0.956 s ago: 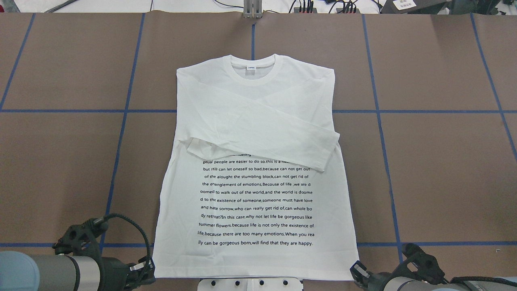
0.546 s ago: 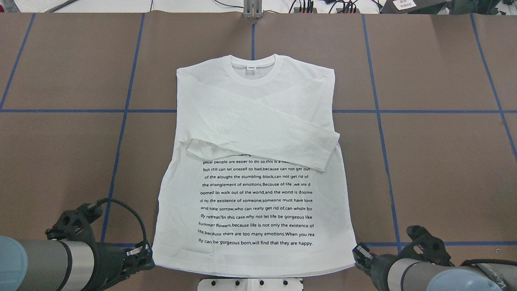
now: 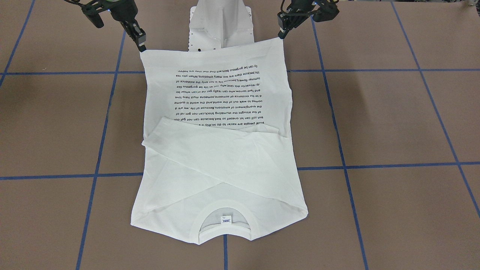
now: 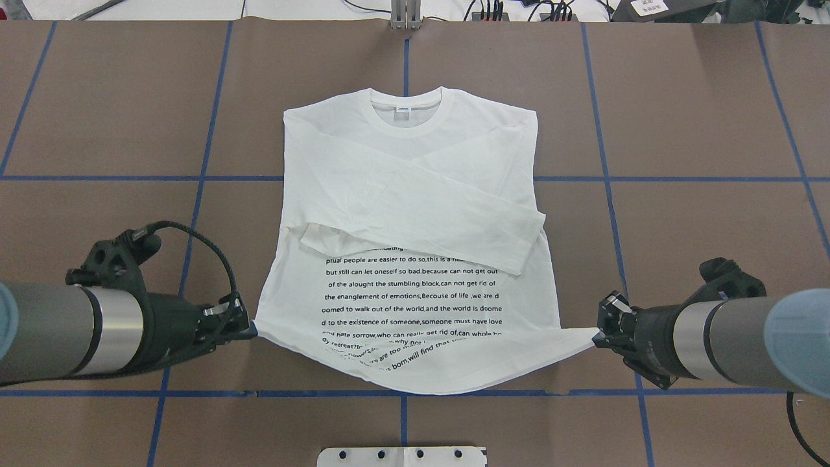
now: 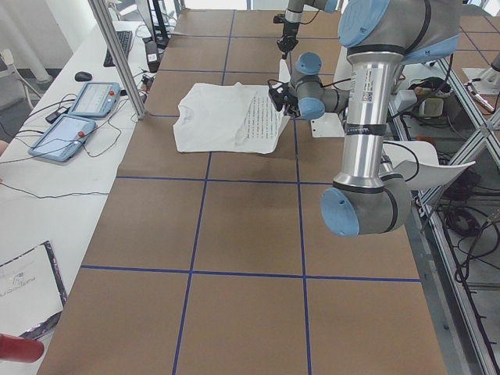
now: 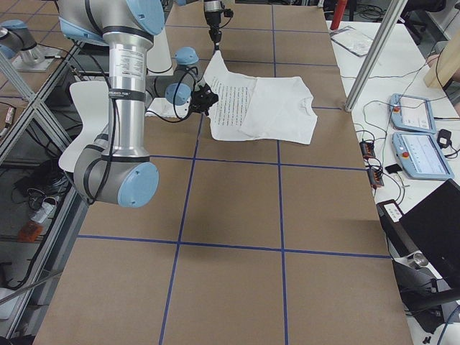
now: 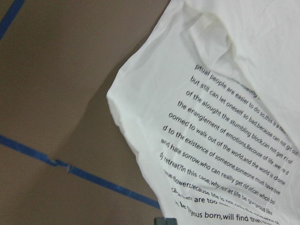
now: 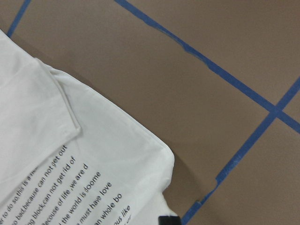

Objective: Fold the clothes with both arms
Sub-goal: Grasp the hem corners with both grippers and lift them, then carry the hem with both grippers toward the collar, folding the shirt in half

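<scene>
We see the white T-shirt (image 4: 415, 194) print-side up mid-table (image 4: 713, 130), collar at the far end, sleeves crossed over the chest. L gripper (image 4: 249, 331) pinches the hem's left corner, fingers pressed together on the fabric. R gripper (image 4: 595, 337) does the same at the right corner. The hem hangs off the table btwn them, sagging in the middle, w/ the bottom text lines curling up. White pedestal (image 4: 402, 456) sits at the near edge.
</scene>
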